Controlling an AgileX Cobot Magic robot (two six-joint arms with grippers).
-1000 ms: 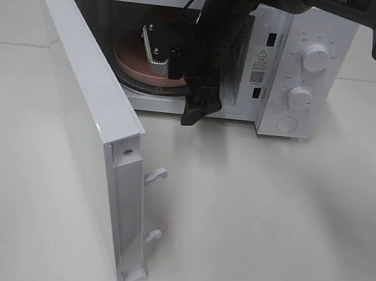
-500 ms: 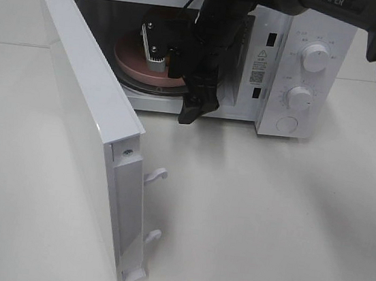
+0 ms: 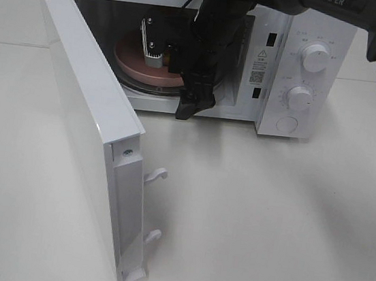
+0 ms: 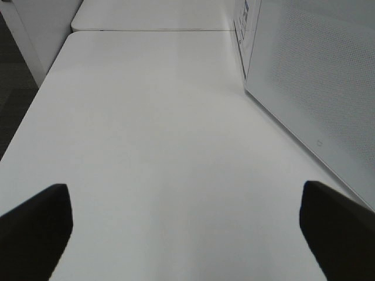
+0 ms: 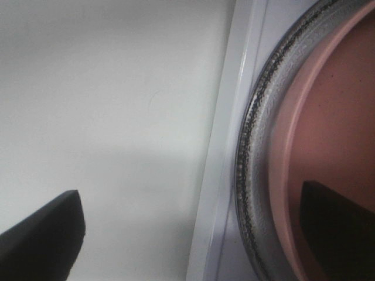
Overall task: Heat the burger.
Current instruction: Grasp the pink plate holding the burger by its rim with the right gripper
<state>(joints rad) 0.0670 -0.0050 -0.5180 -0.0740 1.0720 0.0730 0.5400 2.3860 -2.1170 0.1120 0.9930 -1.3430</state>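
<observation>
pink is the plate (image 3: 131, 59) that you see inside the open microwave (image 3: 311, 32); it lies on the glass turntable (image 5: 258, 134). your right gripper (image 5: 190, 202) is at the mouth of the oven, with its fingers spread wide and nothing between them. one finger (image 5: 334, 222) hangs over the edge of the plate and the other (image 5: 41, 234) is outside, over the white surface (image 3: 267, 225). the front sill of the oven runs between the two. you cannot find the burger in any view. the right arm (image 3: 216, 20) covers the middle of the plate just behind the gripper, so you cannot tell whether it sits there. the door (image 3: 83, 100) stands swung open, on the opposite side of the gripper from the knobs (image 3: 315, 58). your left gripper (image 4: 187, 228) is also spread wide and holds nothing. it is low over the bare surface, with a white dotted panel (image 4: 310, 76) of the microwave near one finger.
</observation>
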